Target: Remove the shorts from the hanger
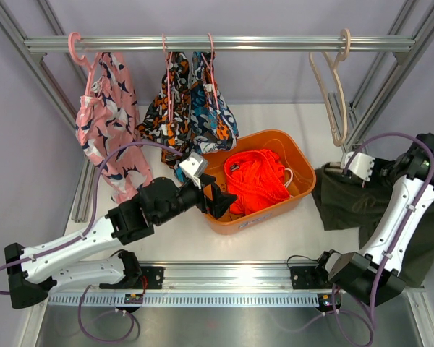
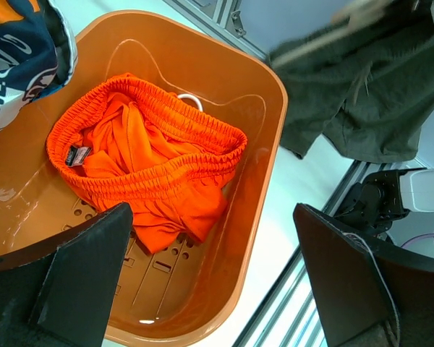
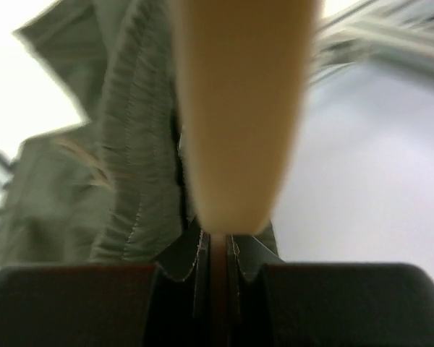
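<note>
The bright orange-red shorts lie bunched in the orange bin, also in the left wrist view. My left gripper is open and empty over the bin's near left rim. The dark olive shorts hang from my right gripper at the right. My right gripper is shut on the olive shorts by the bare beige hanger, with olive cloth just behind the hanger. Three printed shorts hang on the rail: pink, orange-black, blue.
The metal rail spans the back, with slanted frame posts at both sides. A blue printed pair hangs into the left wrist view's top left corner. A metal track runs along the near table edge.
</note>
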Robot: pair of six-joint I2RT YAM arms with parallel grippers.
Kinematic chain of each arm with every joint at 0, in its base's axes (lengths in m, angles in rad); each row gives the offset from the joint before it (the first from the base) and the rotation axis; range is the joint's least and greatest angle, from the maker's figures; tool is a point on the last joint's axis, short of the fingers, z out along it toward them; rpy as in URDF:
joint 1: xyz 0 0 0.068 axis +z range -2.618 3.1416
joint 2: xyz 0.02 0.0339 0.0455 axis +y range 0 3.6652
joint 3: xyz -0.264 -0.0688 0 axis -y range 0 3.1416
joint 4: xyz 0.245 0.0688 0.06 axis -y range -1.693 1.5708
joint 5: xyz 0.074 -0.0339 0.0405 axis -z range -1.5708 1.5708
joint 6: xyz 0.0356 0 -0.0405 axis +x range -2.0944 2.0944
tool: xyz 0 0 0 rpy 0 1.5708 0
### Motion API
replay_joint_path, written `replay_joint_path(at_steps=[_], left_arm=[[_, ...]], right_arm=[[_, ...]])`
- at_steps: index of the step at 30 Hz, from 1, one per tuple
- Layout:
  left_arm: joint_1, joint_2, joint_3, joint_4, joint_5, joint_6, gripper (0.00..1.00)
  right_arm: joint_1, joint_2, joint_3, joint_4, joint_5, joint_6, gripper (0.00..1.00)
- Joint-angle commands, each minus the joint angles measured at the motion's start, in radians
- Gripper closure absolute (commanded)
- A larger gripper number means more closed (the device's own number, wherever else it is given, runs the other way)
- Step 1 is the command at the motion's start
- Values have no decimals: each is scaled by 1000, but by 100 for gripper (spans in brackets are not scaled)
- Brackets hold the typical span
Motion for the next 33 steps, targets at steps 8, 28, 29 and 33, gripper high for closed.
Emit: replay_joint_path(at_steps=[8, 28, 29, 33], left_arm=[[0, 18, 22, 60, -4, 12, 1], [4, 153, 297, 80, -122, -141, 1], [4, 162, 317, 81, -112, -149, 1], [4, 190, 373, 95, -118, -193, 1]], right_arm=[[4, -80, 216, -259, -487, 189, 100], [239, 8, 511, -211, -896, 795, 100], [239, 3, 490, -190, -874, 801, 100], [239, -24, 381, -243, -860, 713, 100]])
